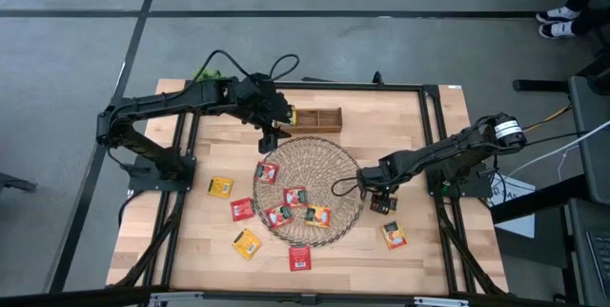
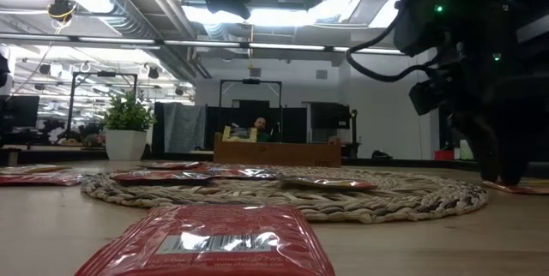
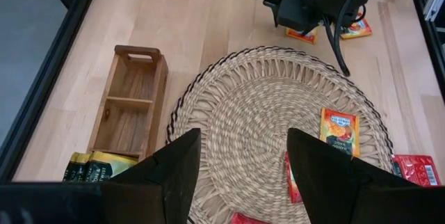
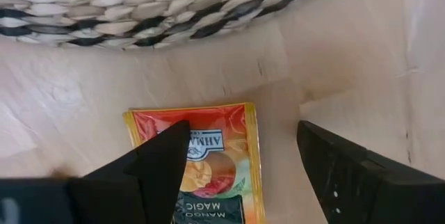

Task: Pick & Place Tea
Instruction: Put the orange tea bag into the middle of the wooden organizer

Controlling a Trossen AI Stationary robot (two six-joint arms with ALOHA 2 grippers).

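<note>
Right gripper [image 4: 240, 175] held low with fingers wide apart over orange tea sachet [image 4: 201, 161] on table, just beside wicker mat [image 4: 174, 8]. Left gripper [image 3: 243, 175] held wide above mat near wooden box [image 3: 128, 102].

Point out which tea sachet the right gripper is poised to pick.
The orange-red sachet lying on bare wood just off the round wicker mat's rim, directly between the open right gripper's fingers; the other sachets lie elsewhere.
</note>
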